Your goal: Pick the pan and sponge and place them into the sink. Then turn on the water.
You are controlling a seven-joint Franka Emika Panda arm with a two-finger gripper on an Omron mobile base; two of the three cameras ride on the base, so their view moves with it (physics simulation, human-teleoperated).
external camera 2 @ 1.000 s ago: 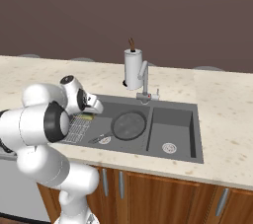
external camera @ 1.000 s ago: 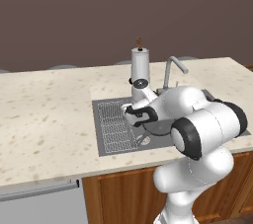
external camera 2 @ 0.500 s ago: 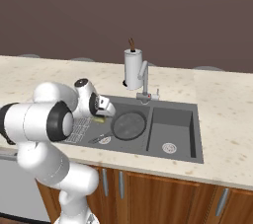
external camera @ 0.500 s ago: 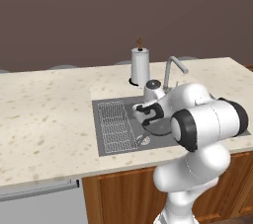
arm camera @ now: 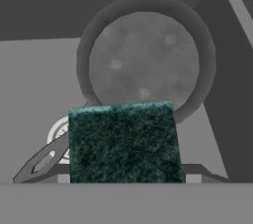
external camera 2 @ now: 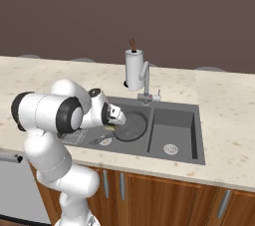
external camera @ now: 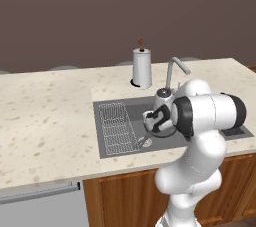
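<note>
My gripper hangs low over the left basin of the sink, shut on the sponge, whose dark green top faces the hand camera. A yellow edge of the sponge shows under the hand in the right base view. The pan lies flat on the sink floor just beyond the sponge, its handle with the hole pointing toward the round drain fitting. From the right base the pan sits right of my hand. In the left base view the gripper is over the sink. No water runs from the faucet.
A ribbed wire rack fills the sink's left part. The right basin has a round drain. A white paper towel roll stands behind the sink beside the gooseneck faucet. Speckled counter surrounds the basin.
My arm has swung from above the wire rack toward the pan, carrying the sponge with it. The pan has stayed put.
</note>
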